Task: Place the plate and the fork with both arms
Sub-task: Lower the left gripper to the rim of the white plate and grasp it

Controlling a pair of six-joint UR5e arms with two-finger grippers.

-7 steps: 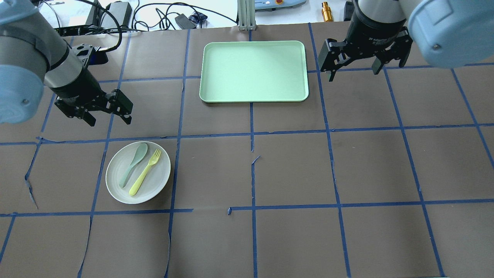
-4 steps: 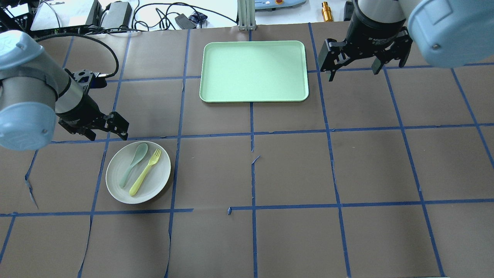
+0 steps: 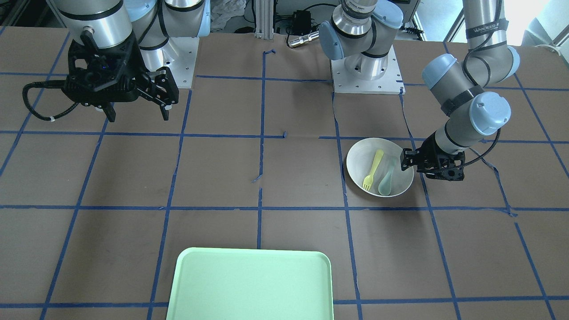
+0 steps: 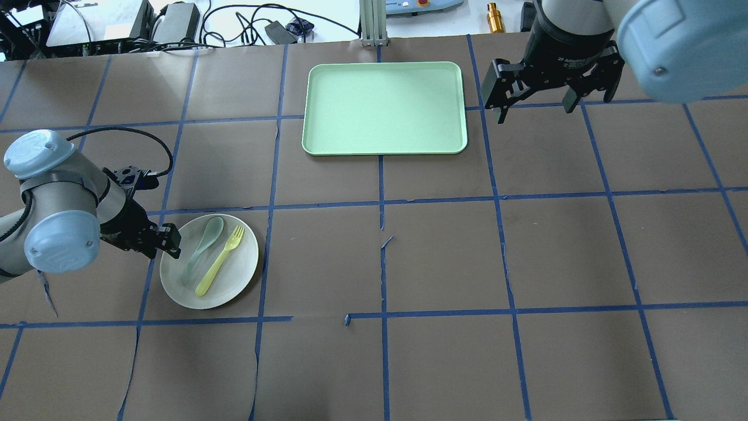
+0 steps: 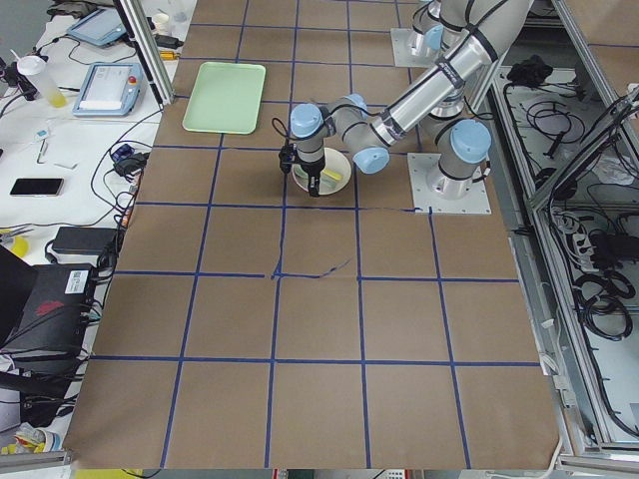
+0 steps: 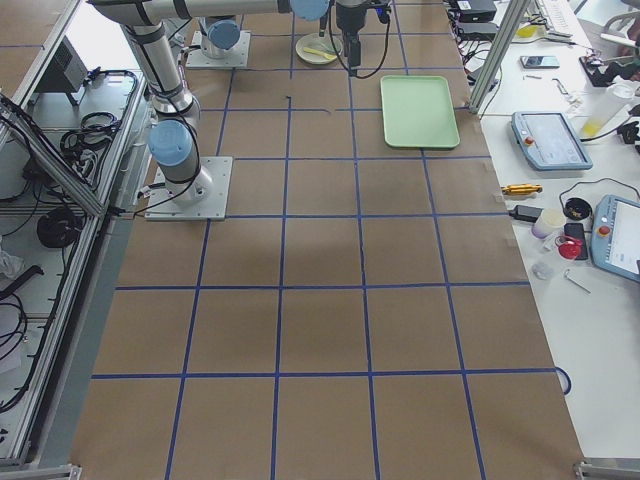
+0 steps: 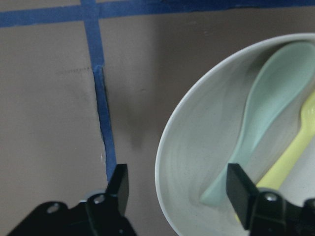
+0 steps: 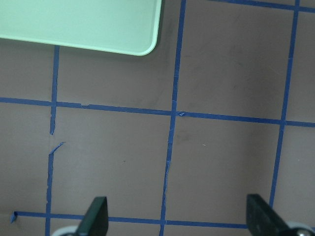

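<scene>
The plate (image 4: 235, 273) lies on the robot's left side of the tabletop (image 4: 444, 257), inside one square of the blue tape grid and well apart from the mint-green tray (image 4: 384, 108) at the far edge. The yellow fork (image 4: 219, 261) rests slantwise in the plate, tines toward the tray. A pale grey-green spoon (image 4: 201, 248) lies just beside it, on the side nearer the left arm.

The left end effector (image 4: 162, 247) is low at the plate's outer rim. The overhead view shows only that it meets the edge. The left wrist view shows more: the end effector (image 7: 179, 187) is partly open, closing, and straddles the rim, with one finger (image 7: 118, 183) over the brown paper and the other (image 7: 240, 189) over the plate's inside, above the spoon's handle end. Whether either finger touches the plate cannot be told. The front-facing view shows the left forearm angled down beside the plate (image 3: 360, 155).

The right end effector (image 4: 534, 108) hangs high beside the tray's right end, spread and holding nothing. Its wrist view looks down on bare taped tabletop, with one tray corner (image 8: 98, 24) at the top.

From the table's left end the left arm hides part of the plate. From the right end the plate (image 6: 315, 48) is small and far.
</scene>
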